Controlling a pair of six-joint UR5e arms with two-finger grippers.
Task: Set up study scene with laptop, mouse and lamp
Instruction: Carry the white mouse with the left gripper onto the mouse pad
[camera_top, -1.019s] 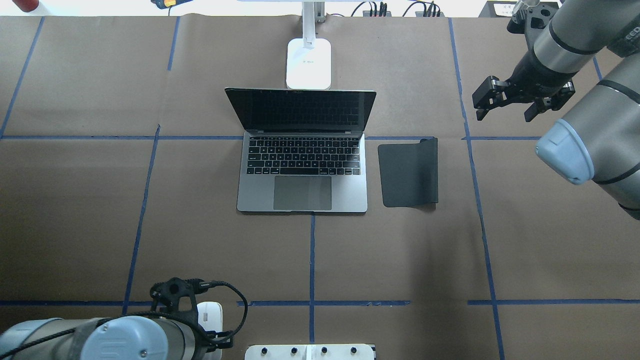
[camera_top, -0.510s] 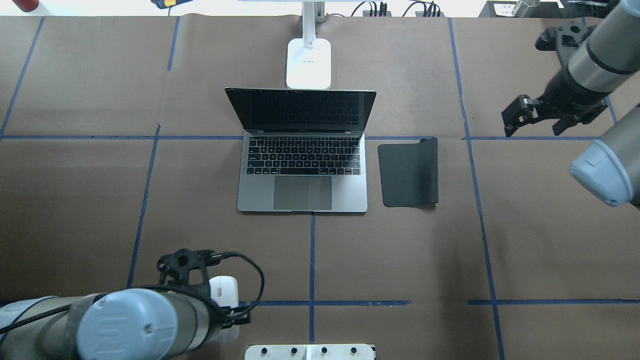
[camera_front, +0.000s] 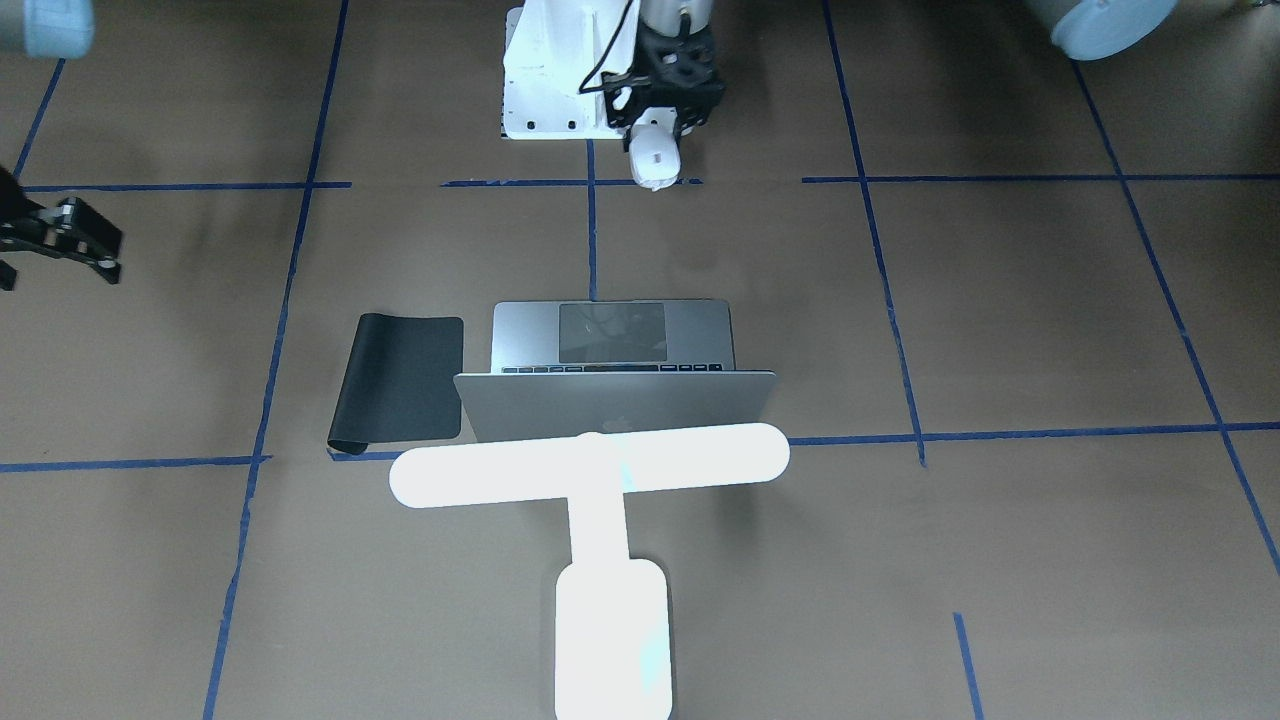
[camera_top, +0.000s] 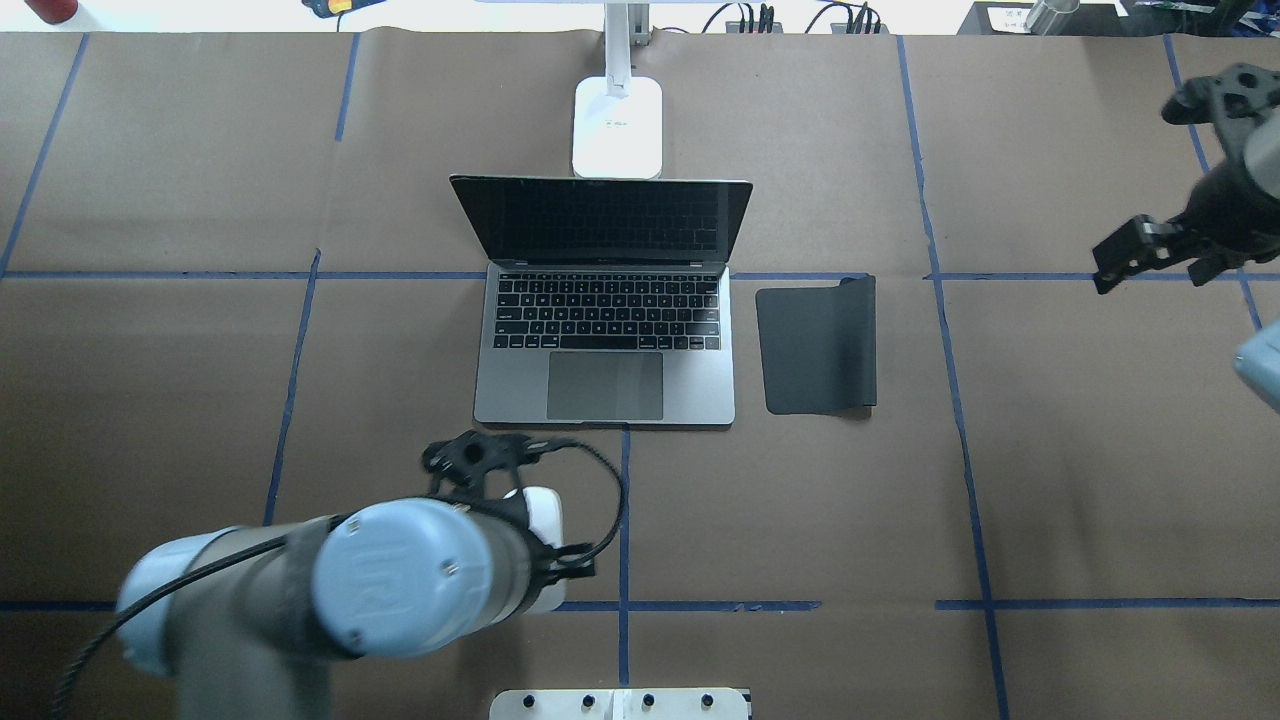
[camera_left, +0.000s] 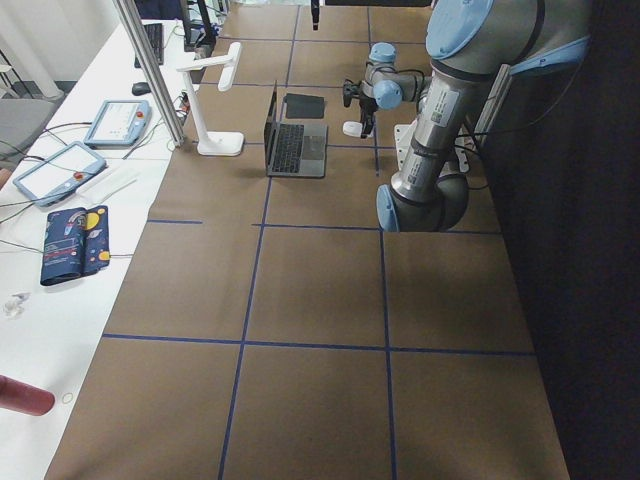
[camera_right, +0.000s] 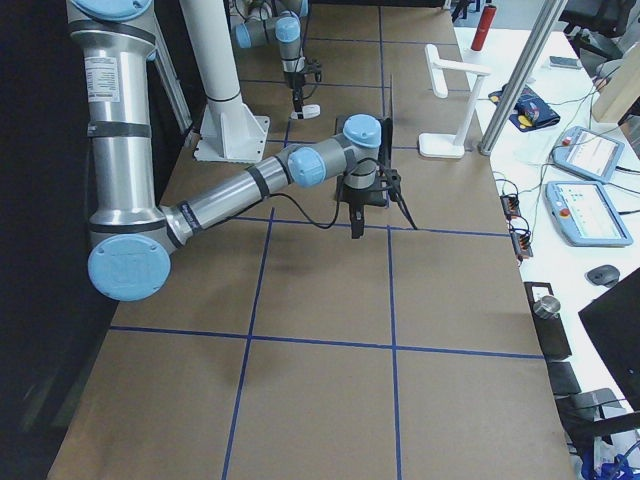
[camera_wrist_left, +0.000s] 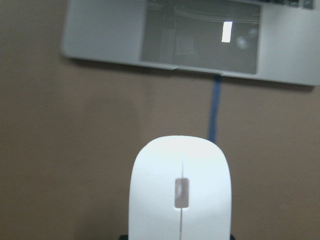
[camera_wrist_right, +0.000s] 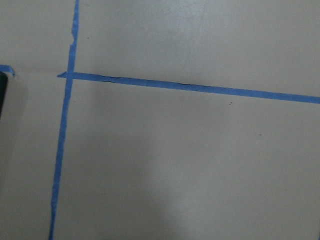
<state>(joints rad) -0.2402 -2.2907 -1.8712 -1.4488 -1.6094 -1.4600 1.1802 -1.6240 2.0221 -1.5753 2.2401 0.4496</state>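
The open silver-grey laptop (camera_top: 605, 390) sits mid-table with its lid toward the far side; it also shows in the front view (camera_front: 610, 400). The glowing white lamp (camera_front: 590, 475) stands behind it, its base (camera_top: 617, 125) on the table. My left gripper (camera_front: 657, 135) is shut on the white mouse (camera_top: 545, 508), which it holds in front of the laptop's trackpad. The left wrist view shows the mouse (camera_wrist_left: 180, 190) over brown paper, the laptop's front edge beyond it. My right gripper (camera_top: 1150, 272) is open and empty at the far right, also seen in the front view (camera_front: 55, 262).
A black rectangular pad (camera_top: 818, 345) lies just right of the laptop, one edge curled up. A white ribbed pedestal (camera_top: 620, 703) stands at the near table edge. Blue tape lines cross the brown paper. Tablets and cables (camera_left: 110, 125) lie beyond the far edge.
My left arm has carried the mouse forward and to the right, toward the laptop's front edge. My right arm has drawn back to the right, still open.
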